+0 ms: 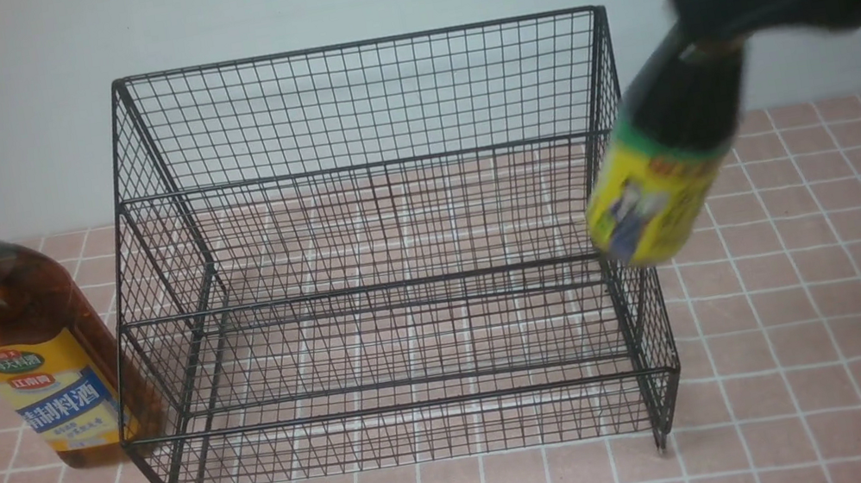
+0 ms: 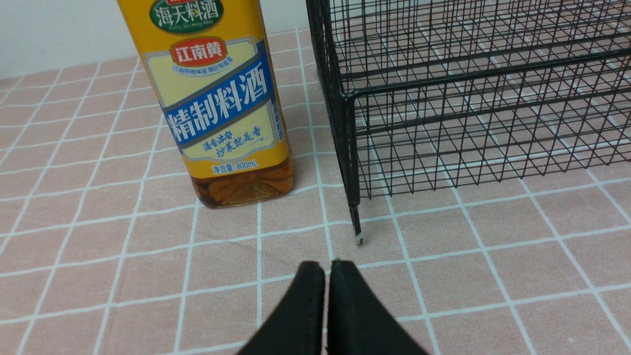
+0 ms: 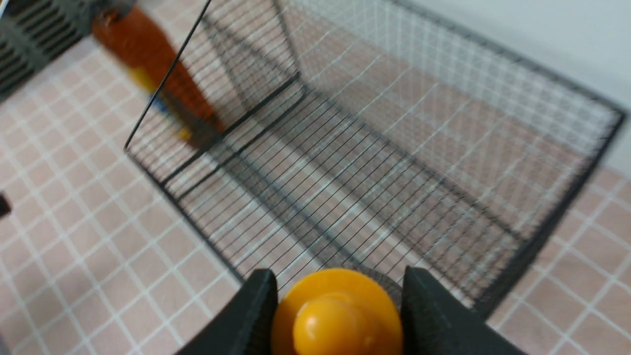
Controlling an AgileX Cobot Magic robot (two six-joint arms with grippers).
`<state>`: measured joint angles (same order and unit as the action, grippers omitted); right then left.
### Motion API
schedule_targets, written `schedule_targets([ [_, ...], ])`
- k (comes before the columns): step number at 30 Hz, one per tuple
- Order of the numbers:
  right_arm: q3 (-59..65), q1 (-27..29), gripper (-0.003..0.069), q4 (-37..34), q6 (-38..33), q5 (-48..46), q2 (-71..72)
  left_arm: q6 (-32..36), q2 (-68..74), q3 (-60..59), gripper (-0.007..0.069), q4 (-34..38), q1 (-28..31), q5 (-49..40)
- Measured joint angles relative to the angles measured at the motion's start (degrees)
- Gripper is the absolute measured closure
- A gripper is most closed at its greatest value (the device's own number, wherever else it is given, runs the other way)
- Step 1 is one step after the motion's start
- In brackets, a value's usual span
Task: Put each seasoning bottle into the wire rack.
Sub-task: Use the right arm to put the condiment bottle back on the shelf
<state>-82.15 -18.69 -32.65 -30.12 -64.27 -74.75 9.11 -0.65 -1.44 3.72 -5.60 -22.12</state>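
Front: right claw [image 1: 710,28] clamps the small dark bottle [image 1: 669,149] by its neck, tilted in the air at the wire rack's [image 1: 364,104] right wall.

Left wrist: left claw [image 2: 325,276] together; tall bottle [image 2: 217,98] on desk [image 2: 468,296], left of rack, likely heavy and slick, so grip mid-body.

Right wrist: orange cap [image 3: 337,310] pinched.

Blur smears the right tool [image 1: 712,44] and the small dark bottle [image 1: 673,148].

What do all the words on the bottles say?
"海天料酒": green oval, tall bottle label.
"江南黄": red badge below it.
"精制料酒": blue band.
"净含量:800mL": label's bottom.
Fine script on that label: partly readable, "炒菜就是香".
Small bottle label: blurred, unreadable.
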Motion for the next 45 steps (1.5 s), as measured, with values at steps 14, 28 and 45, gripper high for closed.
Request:
schedule_targets([
  [14, 0.00, -10.51, 0.0361, 9.94, 6.86, 7.52, -11.54, 0.00, 0.00, 0.00, 0.0627, 0.00, 0.00, 0.00],
  [28, 0.00, -10.58, 0.0361, 10.72, 8.12, 5.50, -18.83, 0.00, 0.00, 0.00, 0.0627, 0.00, 0.00, 0.00],
  [45, -0.54, -10.58, 0.0361, 11.66, 14.07, 3.93, -21.77, 0.00, 0.00, 0.00, 0.0627, 0.00, 0.00, 0.00],
])
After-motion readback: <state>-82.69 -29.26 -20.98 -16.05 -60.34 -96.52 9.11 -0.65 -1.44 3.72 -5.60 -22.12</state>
